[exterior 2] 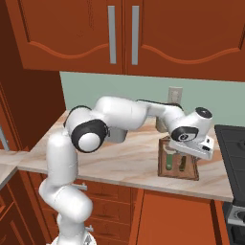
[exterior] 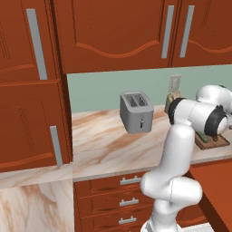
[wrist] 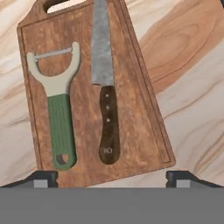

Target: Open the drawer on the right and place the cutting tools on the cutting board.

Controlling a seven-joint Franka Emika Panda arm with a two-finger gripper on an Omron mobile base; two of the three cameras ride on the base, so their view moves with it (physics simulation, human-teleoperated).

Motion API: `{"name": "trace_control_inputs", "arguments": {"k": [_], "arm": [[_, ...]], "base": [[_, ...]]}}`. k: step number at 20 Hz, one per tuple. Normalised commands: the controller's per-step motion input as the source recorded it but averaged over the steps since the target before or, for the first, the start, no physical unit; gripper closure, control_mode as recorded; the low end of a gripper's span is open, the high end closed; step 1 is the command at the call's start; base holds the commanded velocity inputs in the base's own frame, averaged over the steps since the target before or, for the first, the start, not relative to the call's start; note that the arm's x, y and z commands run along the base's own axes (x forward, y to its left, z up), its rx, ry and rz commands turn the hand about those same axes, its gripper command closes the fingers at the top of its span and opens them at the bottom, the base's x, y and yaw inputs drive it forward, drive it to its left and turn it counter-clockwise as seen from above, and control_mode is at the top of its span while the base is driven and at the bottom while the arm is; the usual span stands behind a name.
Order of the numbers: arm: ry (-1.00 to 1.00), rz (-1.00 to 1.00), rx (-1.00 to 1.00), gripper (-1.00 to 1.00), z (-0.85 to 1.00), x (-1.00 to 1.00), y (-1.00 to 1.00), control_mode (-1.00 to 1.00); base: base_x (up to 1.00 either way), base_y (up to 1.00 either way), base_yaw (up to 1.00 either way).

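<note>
The dark brown cutting board [wrist: 131,131] lies on the marble counter, its handle loop at the top of the hand view. Both cutting tools rest on it side by side: the green-handled peeler [wrist: 61,127] on the left and the grey-bladed knife [wrist: 107,127] with a dark handle on the right. My gripper [wrist: 111,178] hovers just above the board's near end, open, its fingertips [wrist: 41,178] far apart with nothing between them. From the right base view, the gripper [exterior 2: 186,155] points down at the board [exterior 2: 179,173]. The drawer [exterior 2: 177,215] stands pulled out below the counter.
A grey toaster [exterior: 136,112] stands at the back of the counter, left of the arm. Three narrow drawer fronts with silver pulls [exterior: 129,201] sit under the counter. A dark stove [exterior 2: 234,153] borders the board on the right. Wall cabinets hang overhead.
</note>
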Motion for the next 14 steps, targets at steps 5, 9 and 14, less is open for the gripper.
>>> {"name": "trace_control_inputs", "arguments": {"k": [5, 9, 14], "arm": [[-0.25, 0.00, 0.00, -1.00, 0.18, -1.00, 0.13, -1.00], [-0.29, 0.00, -0.01, -1.00, 0.02, -1.00, 0.55, -1.00], [-0.15, 0.00, -0.15, -1.00, -0.32, -1.00, 0.69, -1.00]], "base": [[0.00, 0.00, 0.00], [0.00, 0.00, 0.00], [0.00, 0.00, 0.00]]}}
